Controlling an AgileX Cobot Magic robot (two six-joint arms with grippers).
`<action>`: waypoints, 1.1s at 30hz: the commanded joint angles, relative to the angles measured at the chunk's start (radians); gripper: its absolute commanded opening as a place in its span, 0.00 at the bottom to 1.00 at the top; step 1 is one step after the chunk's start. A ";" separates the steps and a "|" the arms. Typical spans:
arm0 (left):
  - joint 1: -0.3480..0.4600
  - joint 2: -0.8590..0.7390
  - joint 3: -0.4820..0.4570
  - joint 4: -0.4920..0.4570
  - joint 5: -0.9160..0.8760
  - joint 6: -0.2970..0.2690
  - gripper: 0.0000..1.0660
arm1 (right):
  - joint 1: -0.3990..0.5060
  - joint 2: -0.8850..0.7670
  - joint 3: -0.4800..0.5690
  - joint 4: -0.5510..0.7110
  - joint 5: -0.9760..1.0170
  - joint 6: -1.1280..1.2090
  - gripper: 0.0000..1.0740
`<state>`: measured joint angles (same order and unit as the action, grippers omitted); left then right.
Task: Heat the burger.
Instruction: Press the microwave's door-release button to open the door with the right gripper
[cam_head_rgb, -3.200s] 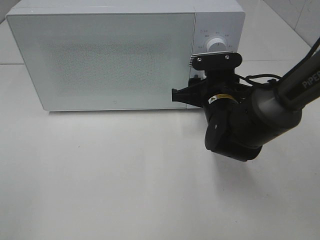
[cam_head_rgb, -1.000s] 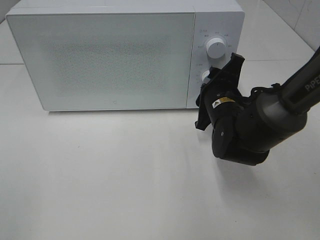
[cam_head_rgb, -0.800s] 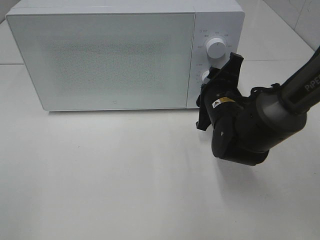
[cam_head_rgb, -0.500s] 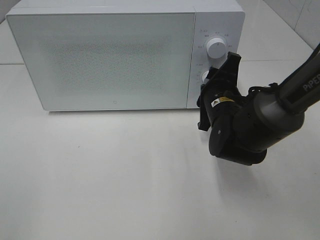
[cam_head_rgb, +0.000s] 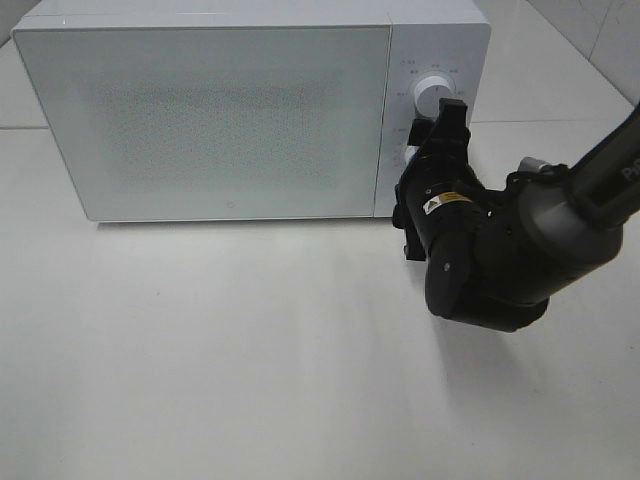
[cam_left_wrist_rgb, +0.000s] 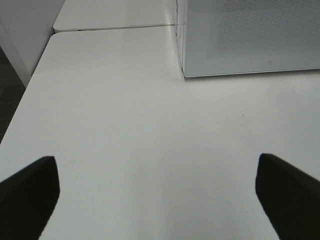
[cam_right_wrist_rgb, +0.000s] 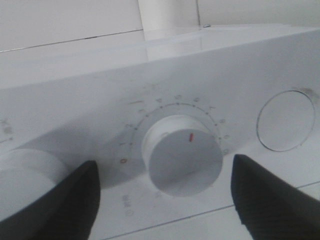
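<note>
The burger is hidden; the white microwave (cam_head_rgb: 230, 120) stands shut, and its frosted door shows nothing inside. My right gripper (cam_head_rgb: 432, 140) is turned upright against the control panel, below the upper knob (cam_head_rgb: 432, 92). In the right wrist view the right gripper (cam_right_wrist_rgb: 165, 167) is open, one finger (cam_right_wrist_rgb: 65, 200) on each side of a white dial (cam_right_wrist_rgb: 182, 155) with a red mark, and does not touch it. My left gripper (cam_left_wrist_rgb: 156, 160) is open and empty over the bare table, out of the exterior view.
The microwave's front left corner (cam_left_wrist_rgb: 185, 75) shows in the left wrist view, with the table edge (cam_left_wrist_rgb: 30, 85) and dark floor beyond. A round button (cam_right_wrist_rgb: 285, 120) sits beside the dial. The white table (cam_head_rgb: 200, 350) spreads in front of the microwave.
My right gripper has rolled from flat to upright nearly in place at the lower knob, which now shows partly beside it. The microwave door has stayed shut.
</note>
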<state>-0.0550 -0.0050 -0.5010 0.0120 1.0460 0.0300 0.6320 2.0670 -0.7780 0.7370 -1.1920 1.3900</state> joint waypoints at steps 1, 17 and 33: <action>0.004 -0.023 0.003 -0.003 -0.008 0.001 0.94 | -0.008 -0.068 0.060 -0.080 0.071 -0.125 0.73; 0.004 -0.023 0.003 -0.003 -0.008 0.004 0.94 | -0.023 -0.307 0.141 -0.291 0.714 -0.773 0.71; 0.004 -0.023 0.003 -0.003 -0.008 0.006 0.94 | -0.139 -0.510 -0.072 -0.480 1.357 -1.284 0.71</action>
<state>-0.0550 -0.0050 -0.5010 0.0120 1.0460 0.0340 0.4990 1.5800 -0.8180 0.3310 0.0640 0.1450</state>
